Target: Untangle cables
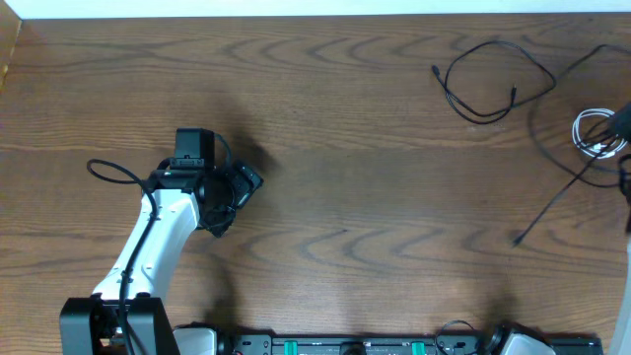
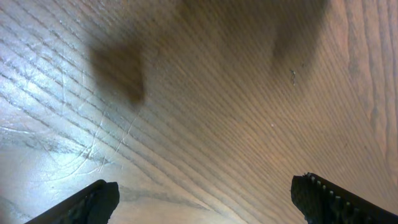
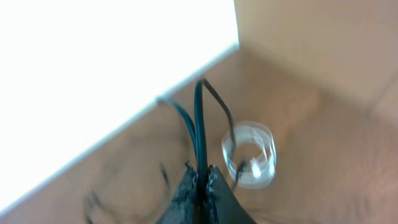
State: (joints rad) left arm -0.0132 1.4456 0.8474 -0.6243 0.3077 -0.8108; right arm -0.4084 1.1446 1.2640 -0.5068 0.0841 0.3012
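One black cable (image 1: 475,119) lies in a loose loop at the far right of the table. A second black cable (image 1: 552,202) runs diagonally from the right edge down to its plug end. My right gripper (image 1: 621,123) hangs at the right edge, above the coiled white cable (image 1: 590,133). In the right wrist view that gripper (image 3: 202,177) is shut on the black cable (image 3: 199,124), which rises between the jaws, with the white coil (image 3: 249,154) just beyond. My left gripper (image 1: 240,185) is at the left, far from all cables. It (image 2: 205,196) stands open over bare wood.
The wooden table (image 1: 355,148) stretches between the two arms. The left arm's own thick black wire (image 1: 113,170) loops beside its white link. A pale wall (image 3: 311,37) and a bright white strip (image 3: 93,74) lie behind the table's far right corner.
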